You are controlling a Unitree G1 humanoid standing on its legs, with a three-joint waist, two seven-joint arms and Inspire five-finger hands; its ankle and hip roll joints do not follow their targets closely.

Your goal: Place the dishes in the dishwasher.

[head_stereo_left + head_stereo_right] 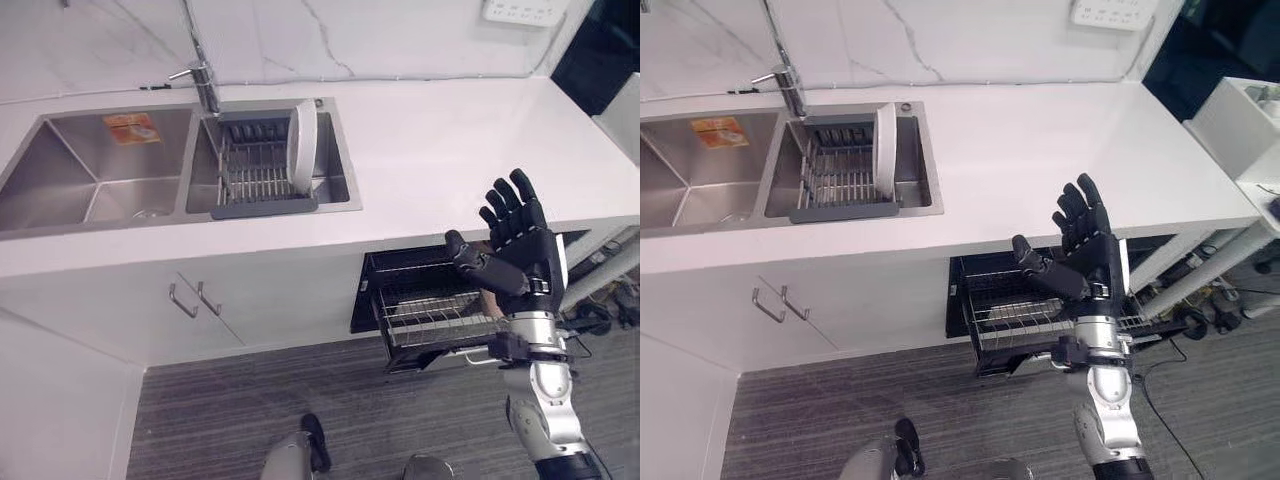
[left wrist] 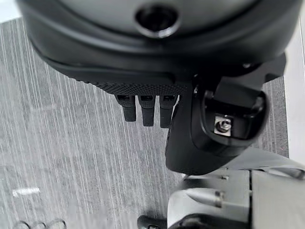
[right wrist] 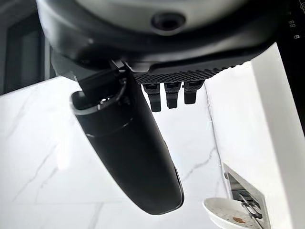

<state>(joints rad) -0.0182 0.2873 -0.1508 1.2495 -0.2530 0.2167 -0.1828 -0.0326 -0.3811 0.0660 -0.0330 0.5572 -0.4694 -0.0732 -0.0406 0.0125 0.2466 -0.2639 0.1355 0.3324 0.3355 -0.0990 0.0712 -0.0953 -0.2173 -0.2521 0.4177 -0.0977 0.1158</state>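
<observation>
Your right hand (image 1: 515, 245) is raised with its fingers spread and straight, holding nothing, just above the pulled-out dishwasher rack (image 1: 440, 315) at the near right. The white plate (image 1: 302, 145) you need lies away from it, to the far left, across the bare stretch of white tabletop (image 1: 450, 150). It stands on edge in the drying rack (image 1: 262, 172) that sits in the right basin of the sink (image 1: 90, 170), leaning at the rack's right end. Its face looks left and right, so its long line runs near to far; you see it nearly edge-on.

The right hand looks the nearer of the two to the plate. Your left hand (image 2: 147, 107) shows in its own wrist view over the grey striped floor (image 2: 71, 143), with its fingers hanging relaxed and nothing in it.

The plate is white with brown specks and a stain on its face, round, glossy and thin at the rim. It is likely hard and slippery, so a pinch over the upper rim probably suits it better than a push. The faucet (image 1: 205, 80) rises just beyond the drying rack's far left corner, clear of the plate.
</observation>
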